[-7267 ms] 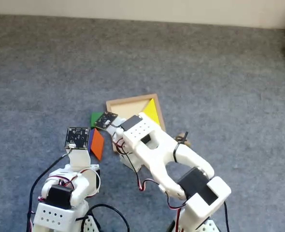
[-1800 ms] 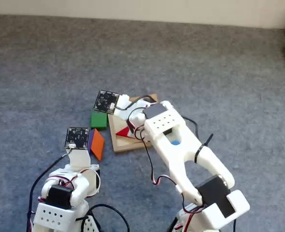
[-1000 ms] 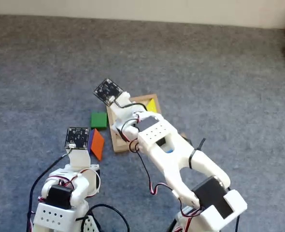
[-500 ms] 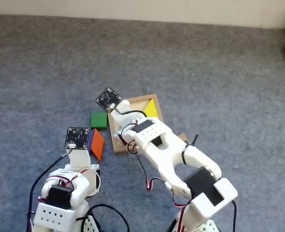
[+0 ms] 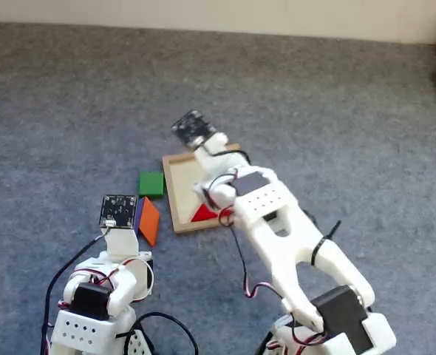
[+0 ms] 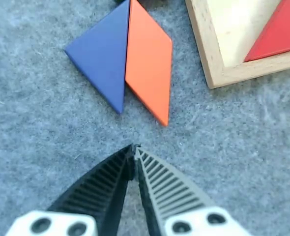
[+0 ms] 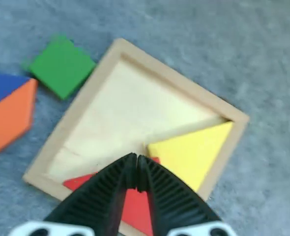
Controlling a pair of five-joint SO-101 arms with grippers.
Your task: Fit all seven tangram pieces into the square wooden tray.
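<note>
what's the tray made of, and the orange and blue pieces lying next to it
Square tray: looks like bare light wood, with a pale tan, matte rim and base. Orange parallelogram and blue triangle: probably painted wood, given the flat even colour, low sheen and crisp thick edges. Plastic can't be ruled out.

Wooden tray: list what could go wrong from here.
1. The blue triangle and orange parallelogram lie edge to edge on the carpet; gripping one may drag the other.
2. The green square sits close beside the tray rim, so a grip on it could nudge the tray.
3. The right gripper, shut, hangs over the red triangle and yellow triangle; lowering there might knock them askew.
</note>
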